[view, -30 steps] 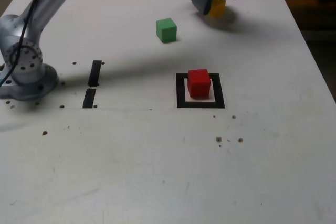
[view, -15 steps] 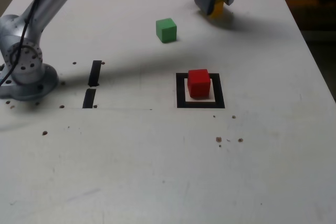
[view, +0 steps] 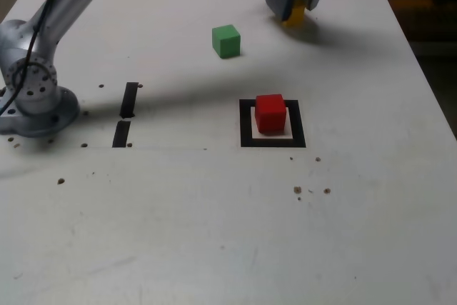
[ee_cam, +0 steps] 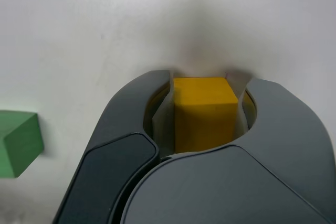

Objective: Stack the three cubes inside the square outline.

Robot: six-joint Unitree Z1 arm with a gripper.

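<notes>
My gripper (view: 293, 6) is at the far side of the table, shut on the yellow cube (view: 294, 14), which is mostly hidden behind its grey jaws. The wrist view shows the yellow cube (ee_cam: 203, 110) clamped between both jaws of the gripper (ee_cam: 205, 98). The green cube (view: 226, 40) rests on the table, to the exterior view's left of the gripper; it also shows at the edge of the wrist view (ee_cam: 18, 142). The red cube (view: 270, 113) sits inside the square outline (view: 246, 133) of black tape near the table's middle.
The arm's grey base (view: 34, 94) stands at the exterior view's left. Two short black tape strips (view: 126, 112) lie between the base and the outline. Small dark screw holes (view: 298, 190) dot the white table (view: 214, 233). The table edge runs along the exterior view's right.
The jaws have closed around the yellow cube, which a second ago showed between the open jaws. The gripper stayed in about the same place. The green and red cubes have not moved.
</notes>
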